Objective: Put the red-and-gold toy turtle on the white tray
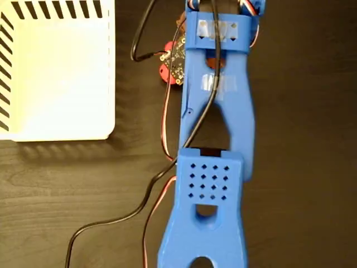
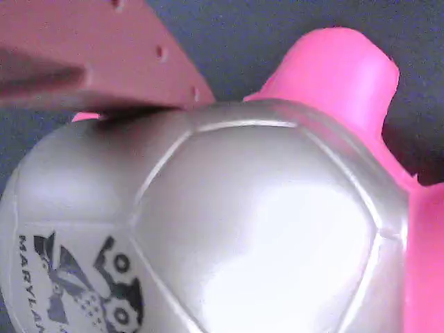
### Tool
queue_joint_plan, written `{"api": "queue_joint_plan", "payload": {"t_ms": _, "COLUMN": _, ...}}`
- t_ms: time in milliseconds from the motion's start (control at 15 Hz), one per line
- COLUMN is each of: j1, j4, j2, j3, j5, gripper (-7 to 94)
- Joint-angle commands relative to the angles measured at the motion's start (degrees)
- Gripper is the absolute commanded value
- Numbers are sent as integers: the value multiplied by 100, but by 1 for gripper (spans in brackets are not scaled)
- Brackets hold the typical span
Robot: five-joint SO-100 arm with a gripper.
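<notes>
Wrist view is almost filled by the red-and-gold toy turtle (image 2: 229, 236): its glossy domed shell, with a printed black mark low on the left, looks silvery here, and the head and feet read pink. One finger (image 2: 97, 55) of the hand lies against the upper left of the shell — the other finger is out of sight, so I cannot tell whether the hand has closed on it. In the fixed view, the blue arm (image 1: 215, 139) hides nearly all of the turtle; only a sliver of red shows well to the right of the white tray (image 1: 109, 67), on the dark tabletop (image 1: 301, 167). The turtle looks light and hard, its shell probably slick — pinching low across the sides seems safer than the crown.
</notes>
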Motion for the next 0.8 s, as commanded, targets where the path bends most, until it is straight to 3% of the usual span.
{"api": "queue_joint_plan", "payload": {"t_ms": 0, "j1": -44, "j4": 220, "j2": 1151, "j3": 132, "j5": 193, "gripper": 0}}
{"api": "queue_joint_plan", "payload": {"t_ms": 467, "j1": -483, "j4": 624, "j2": 3472, "j3": 1222, "j5": 993, "gripper": 0}}
{"api": "queue_joint_plan", "payload": {"t_ms": 733, "j1": -1266, "j4": 624, "j2": 4359, "j3": 1854, "j5": 2145, "gripper": 0}}
